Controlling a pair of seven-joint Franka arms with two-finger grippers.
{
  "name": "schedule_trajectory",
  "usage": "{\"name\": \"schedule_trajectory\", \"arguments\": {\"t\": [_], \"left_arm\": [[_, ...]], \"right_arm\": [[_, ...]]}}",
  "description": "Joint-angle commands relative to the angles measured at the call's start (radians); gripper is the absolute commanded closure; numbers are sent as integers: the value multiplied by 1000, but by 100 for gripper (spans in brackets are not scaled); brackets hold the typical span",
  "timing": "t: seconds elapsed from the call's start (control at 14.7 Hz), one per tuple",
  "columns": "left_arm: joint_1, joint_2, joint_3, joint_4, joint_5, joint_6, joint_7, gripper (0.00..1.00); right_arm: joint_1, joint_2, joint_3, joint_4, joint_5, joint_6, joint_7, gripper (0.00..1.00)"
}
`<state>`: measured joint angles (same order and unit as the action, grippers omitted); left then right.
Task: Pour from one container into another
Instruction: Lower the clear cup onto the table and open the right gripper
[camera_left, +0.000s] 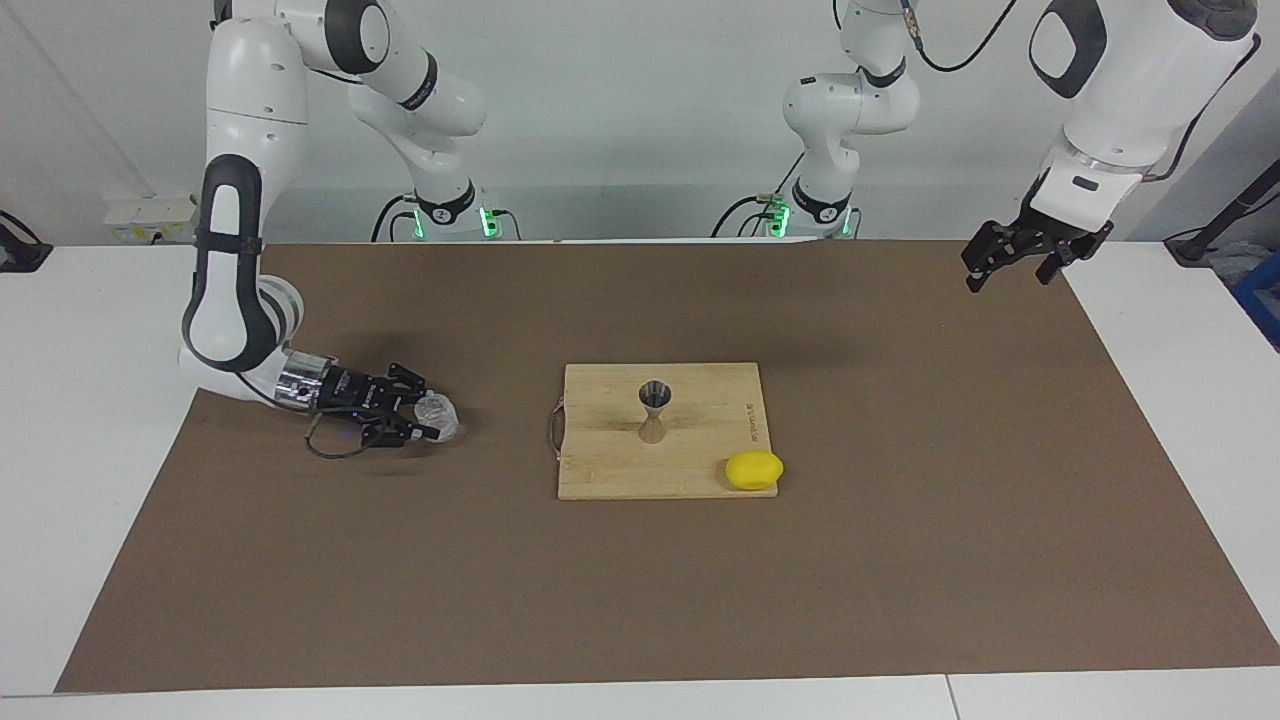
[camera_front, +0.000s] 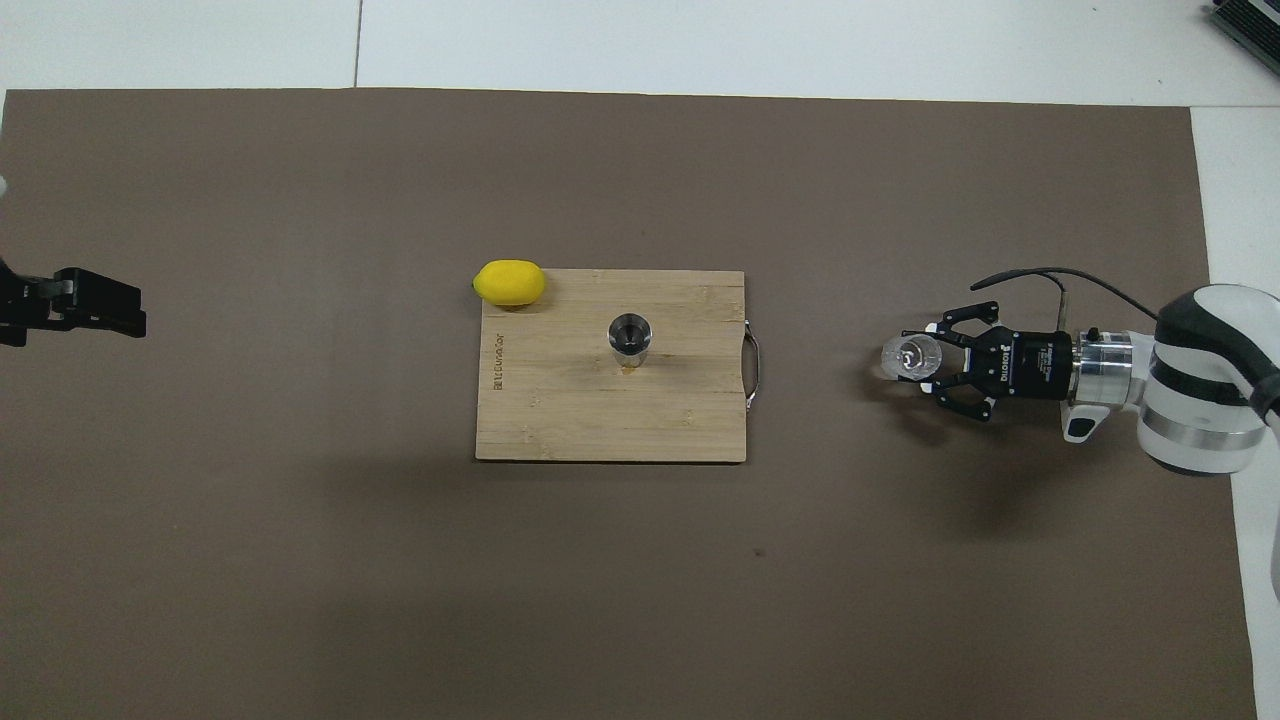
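At the facing view's left, the clear cup (camera_left: 437, 415) is enclosed by the right gripper (camera_left: 420, 413), whether firmly clamped cannot be told, so it could be tipped or dropped short of the jigger (camera_left: 654, 408) at centre, while the left gripper (camera_left: 1018, 262) waits, fully open and empty, upper right.

cutting board (camera_left: 610, 460): wooden, mid-table on brown mat (camera_left: 900, 560), metal handle toward the right arm's end | lemon (camera_left: 754, 470): yellow, at the board's corner farthest from the robots
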<state>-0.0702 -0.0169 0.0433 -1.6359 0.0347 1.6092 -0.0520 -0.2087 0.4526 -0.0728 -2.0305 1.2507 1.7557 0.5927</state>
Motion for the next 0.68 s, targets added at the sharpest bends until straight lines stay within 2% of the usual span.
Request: {"name": "schedule_trajectory", "arguments": {"t": [0.0, 0.61], "left_arm": [[4, -14, -3, -2, -7, -6, -14, 0], [4, -12, -3, -1, -7, -6, -14, 0]], "right_arm": [[-24, 23, 11, 30, -19, -27, -24, 100], [-43, 43, 10, 27, -43, -19, -27, 100]]}}
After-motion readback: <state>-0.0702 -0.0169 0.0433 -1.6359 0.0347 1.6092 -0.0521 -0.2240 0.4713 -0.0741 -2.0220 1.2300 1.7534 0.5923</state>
